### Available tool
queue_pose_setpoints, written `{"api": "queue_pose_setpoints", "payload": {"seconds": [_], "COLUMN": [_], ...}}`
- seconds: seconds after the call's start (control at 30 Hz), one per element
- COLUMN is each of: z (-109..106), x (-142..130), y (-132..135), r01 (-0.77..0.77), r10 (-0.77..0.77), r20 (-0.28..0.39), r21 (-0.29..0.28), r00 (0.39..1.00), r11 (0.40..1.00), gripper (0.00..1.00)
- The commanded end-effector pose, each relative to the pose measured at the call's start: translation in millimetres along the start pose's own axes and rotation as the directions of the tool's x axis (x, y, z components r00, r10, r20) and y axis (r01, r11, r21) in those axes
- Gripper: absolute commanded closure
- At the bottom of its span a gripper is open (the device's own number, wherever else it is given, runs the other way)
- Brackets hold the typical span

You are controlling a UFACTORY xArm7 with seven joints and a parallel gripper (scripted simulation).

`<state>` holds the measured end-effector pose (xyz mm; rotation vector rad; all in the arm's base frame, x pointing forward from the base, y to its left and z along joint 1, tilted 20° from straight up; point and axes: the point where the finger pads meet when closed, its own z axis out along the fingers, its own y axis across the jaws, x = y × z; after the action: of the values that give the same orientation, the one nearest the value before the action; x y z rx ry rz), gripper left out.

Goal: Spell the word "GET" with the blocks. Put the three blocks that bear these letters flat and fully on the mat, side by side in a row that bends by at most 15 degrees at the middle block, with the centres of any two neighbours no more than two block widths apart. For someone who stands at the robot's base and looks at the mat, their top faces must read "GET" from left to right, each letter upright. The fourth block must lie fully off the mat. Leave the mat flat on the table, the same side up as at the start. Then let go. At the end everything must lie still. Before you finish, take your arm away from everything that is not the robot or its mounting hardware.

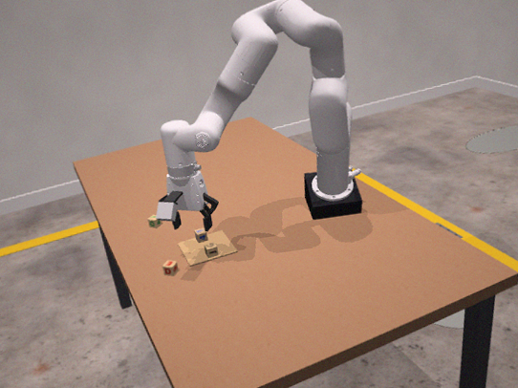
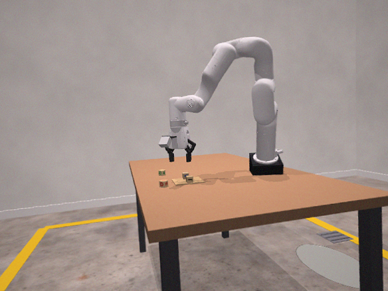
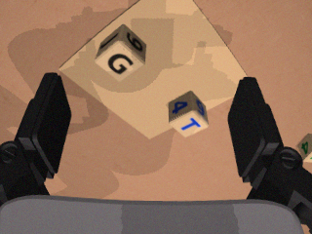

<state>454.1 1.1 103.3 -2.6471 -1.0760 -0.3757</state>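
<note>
The G block [image 1: 211,249] [image 2: 189,179] [image 3: 119,56] sits on the mat [image 1: 193,257] [image 2: 177,182] [image 3: 151,122], near its camera-side edge in the top view. The T block [image 1: 200,234] [image 2: 185,175] [image 3: 189,117] stands at the far edge; whether it is fully on is unclear. A gap separates them. The red-lettered E block [image 1: 170,267] [image 2: 163,183] lies on the table, off the mat and turned askew. The gripper [image 1: 192,226] [image 2: 180,160] [image 3: 152,80] is wide open and empty, pointing down above the T block, turned diagonally to the mat.
A green-lettered block [image 1: 154,220] [image 2: 161,172] [image 3: 306,147] lies off the mat, toward the table's far left in the top view. The robot's black base [image 1: 334,207] [image 2: 266,168] stands at the table's opposite long side.
</note>
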Motion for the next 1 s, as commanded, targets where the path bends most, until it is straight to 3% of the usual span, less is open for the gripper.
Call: {"api": "queue_pose_setpoints", "payload": {"seconds": [0.0, 0.23, 0.8, 0.83, 0.97], "z": [-0.9, -0.6, 0.9, 1.2, 1.7], "x": [6.5, 11.2, 26.3, 29.0, 32.2], "y": [6.0, 9.7, 21.9, 24.1, 26.7], "r01": [-0.138, -0.245, -0.570, -0.622, -0.681], "r10": [0.138, 0.245, 0.570, 0.622, 0.681], "r20": [0.014, 0.013, 0.011, 0.010, 0.010], "r21": [-0.003, -0.004, -0.008, -0.009, -0.010], "r00": [0.990, 0.970, 0.821, 0.783, 0.732], "r11": [0.990, 0.970, 0.821, 0.783, 0.732], "gripper": [0.00, 0.00, 0.00, 0.00, 0.00]}}
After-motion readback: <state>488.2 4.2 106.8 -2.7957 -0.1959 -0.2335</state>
